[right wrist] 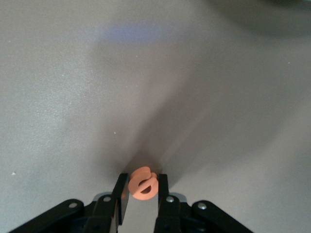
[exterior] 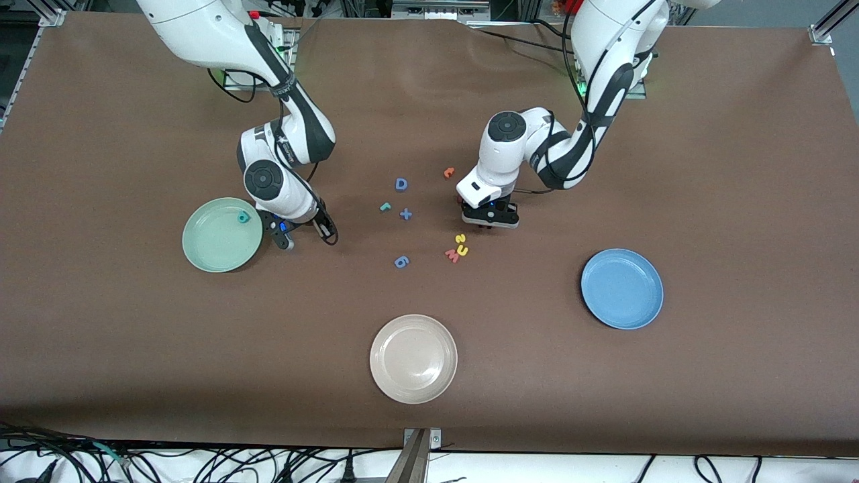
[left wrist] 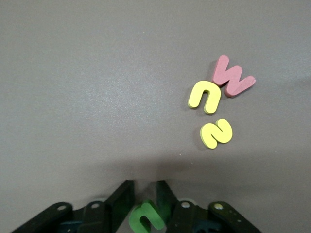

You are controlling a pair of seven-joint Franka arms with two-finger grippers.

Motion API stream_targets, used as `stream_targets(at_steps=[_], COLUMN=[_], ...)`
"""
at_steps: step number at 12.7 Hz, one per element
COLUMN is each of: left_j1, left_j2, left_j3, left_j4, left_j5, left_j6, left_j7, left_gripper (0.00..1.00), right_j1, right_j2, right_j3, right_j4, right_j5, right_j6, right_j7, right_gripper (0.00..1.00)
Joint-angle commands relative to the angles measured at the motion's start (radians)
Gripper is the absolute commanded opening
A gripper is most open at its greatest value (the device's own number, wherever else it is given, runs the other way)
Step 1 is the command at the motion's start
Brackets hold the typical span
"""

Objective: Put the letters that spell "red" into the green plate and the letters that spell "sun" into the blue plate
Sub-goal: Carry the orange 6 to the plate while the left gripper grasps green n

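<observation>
My right gripper (exterior: 309, 236) (right wrist: 142, 179) is down at the table beside the green plate (exterior: 213, 247), shut on the orange e (right wrist: 144, 187). A teal letter (exterior: 243, 216) lies in that plate near its rim. The teal r (exterior: 385, 206) rests on the table between the two grippers. My left gripper (exterior: 488, 225) (left wrist: 145, 187) is low over the table, part open around the green arch letter (left wrist: 146, 217). The yellow s (exterior: 460, 238) (left wrist: 216, 134) and the yellow arch letter (exterior: 463, 250) (left wrist: 204, 96) lie just nearer the front camera. The blue plate (exterior: 622, 288) holds nothing.
A pink W (exterior: 452, 255) (left wrist: 233, 76) touches the yellow arch. A blue D (exterior: 400, 184), a blue plus (exterior: 405, 215), a blue 6 (exterior: 401, 261) and a lone orange letter (exterior: 449, 172) lie mid-table. A cream plate (exterior: 413, 359) sits near the front edge.
</observation>
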Motion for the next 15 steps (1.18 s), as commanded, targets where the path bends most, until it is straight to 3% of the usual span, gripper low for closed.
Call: stream_targets(at_steps=[1,3,6,12,15], left_j1=[-0.012,-0.012,-0.015,-0.016,-0.006], left_j2=[0.006,-0.005,-0.005,-0.005,-0.006], left_j3=[0.009,0.004,0.003,0.000,-0.031], left_j4=[0.008,0.008,0.008,0.006,0.009], left_j5=[0.035,0.034,0.029,0.021,0.018], left_j6=[-0.026,-0.043,-0.051,-0.052,-0.101], left_j7=[-0.042,-0.045,-0.060,-0.100,-0.105], left_gripper=[0.37,0.37,0.37,0.41,0.41], right_j1=[0.005,0.004,0.001,-0.001,-0.010], right_j2=[-0.008,-0.044,-0.114,-0.177,-0.141], right_j3=[0.000,-0.007,-0.082,-0.337,-0.408], right_j4=[-0.001,0.016,0.053,0.053,0.030], right_j5=[0.010,0.009,0.009,0.012,0.013], right_j6=[0.004,-0.048,-0.226,-0.439,-0.435], right_j7=[-0.012,-0.016,-0.142,-0.580,-0.720], right_gripper=[0.12,0.12,0.12,0.12,0.12])
